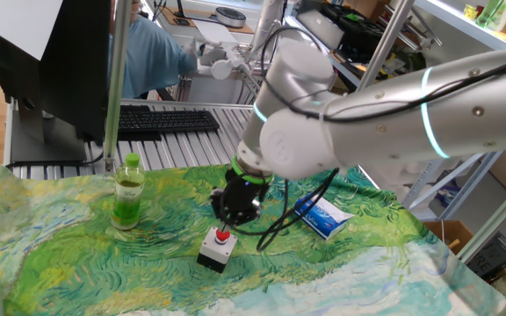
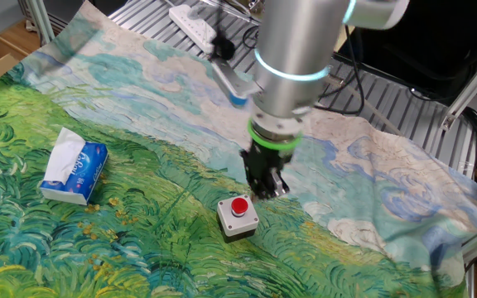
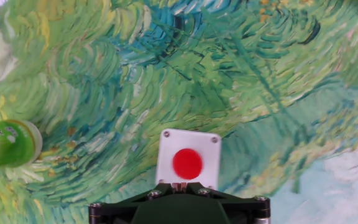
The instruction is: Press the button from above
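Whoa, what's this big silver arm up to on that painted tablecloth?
The robot arm has brought its gripper down close to a small box with a red button on top. The gripper hangs just above and beside the box, and the hand view looks straight down on the red cap. It seems to be lining up for a press; the button does not look pressed yet. A bottle of green liquid and a tissue pack sit off to the sides, untouched.

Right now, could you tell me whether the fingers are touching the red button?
Apart. The other fixed view shows the gripper beside and above the button, with tablecloth visible between them; in the hand view its red cap lies uncovered.
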{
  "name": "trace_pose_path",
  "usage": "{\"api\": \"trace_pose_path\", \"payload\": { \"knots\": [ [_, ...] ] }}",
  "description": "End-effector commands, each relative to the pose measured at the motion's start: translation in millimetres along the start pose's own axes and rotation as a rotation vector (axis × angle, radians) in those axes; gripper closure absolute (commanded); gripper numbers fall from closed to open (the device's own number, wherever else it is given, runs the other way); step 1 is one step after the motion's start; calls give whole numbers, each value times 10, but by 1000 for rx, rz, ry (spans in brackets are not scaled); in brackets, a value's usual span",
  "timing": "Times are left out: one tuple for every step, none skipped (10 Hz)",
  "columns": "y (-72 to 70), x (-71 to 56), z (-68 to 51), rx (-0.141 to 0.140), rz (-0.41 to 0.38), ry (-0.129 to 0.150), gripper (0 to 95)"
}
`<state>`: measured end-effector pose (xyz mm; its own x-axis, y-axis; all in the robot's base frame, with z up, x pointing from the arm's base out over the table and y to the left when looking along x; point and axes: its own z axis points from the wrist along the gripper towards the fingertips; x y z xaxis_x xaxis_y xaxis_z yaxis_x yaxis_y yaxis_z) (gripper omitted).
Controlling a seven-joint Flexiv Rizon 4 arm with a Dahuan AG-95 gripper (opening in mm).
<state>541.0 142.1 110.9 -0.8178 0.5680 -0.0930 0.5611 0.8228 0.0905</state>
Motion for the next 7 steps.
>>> {"api": "trace_pose_path", "payload": {
  "knots": [
    [190, -162, -84, 15, -6, 32, 950],
    [226, -241, -138, 17, -8, 54, 950],
    [177, -320, -190, 40, -42, 63, 950],
    [70, -375, -189, 35, -77, 66, 950],
    [-31, -431, -161, 24, -101, 72, 950],
    [-91, -461, -145, 21, -112, 73, 950],
    [-114, -456, -132, 15, -119, 75, 950]
  ]
}}
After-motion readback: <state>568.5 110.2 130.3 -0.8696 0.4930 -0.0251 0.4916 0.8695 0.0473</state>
